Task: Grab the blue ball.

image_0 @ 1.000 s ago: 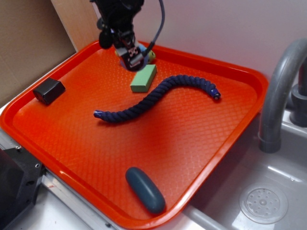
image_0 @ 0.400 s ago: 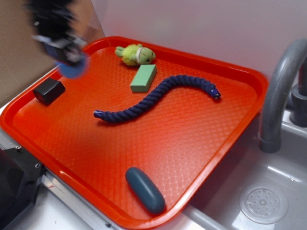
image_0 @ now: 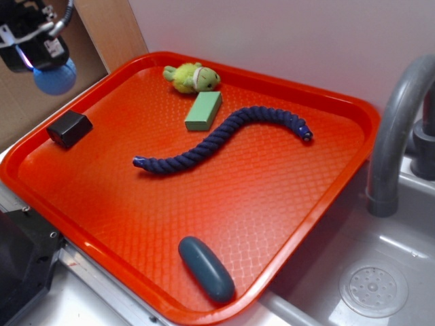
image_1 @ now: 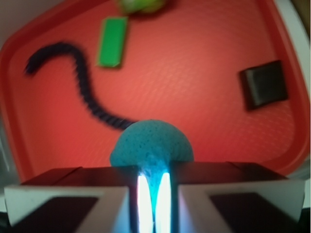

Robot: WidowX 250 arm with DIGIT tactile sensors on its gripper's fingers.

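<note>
Gripper: the gripper (image_0: 42, 60) hangs at the far left of the exterior view, raised above and just outside the tray's left rim, clenched on the ball.
Ball: the ball (image_0: 54, 78) is light blue and sits between the gripper's fingers, off the tray; in the wrist view the ball (image_1: 151, 145) bulges out beyond the fingers, its surface speckled, though that view is blurred and finer detail is hard to make out.
Tray: the red tray (image_0: 353, 109) has a textured floor and raised rim and fills most of the scene.
Rope: the rope (image_0: 224, 136), dark navy and twisted, lies in a curve across the tray's middle.
Block: the green block (image_0: 203, 111) lies near the far rim, just beside the rope's far bend.
Toy: the toy (image_0: 192, 77), yellow-green and plush, rests just beyond the block.
Box: the black box (image_0: 69, 128) sits near the left rim, below the gripper.
Capsule: the dark teal capsule (image_0: 206, 269) lies at the near rim.
Sink: the sink (image_0: 380, 285) and its grey tap (image_0: 397, 129) stand to the right of the tray.
</note>
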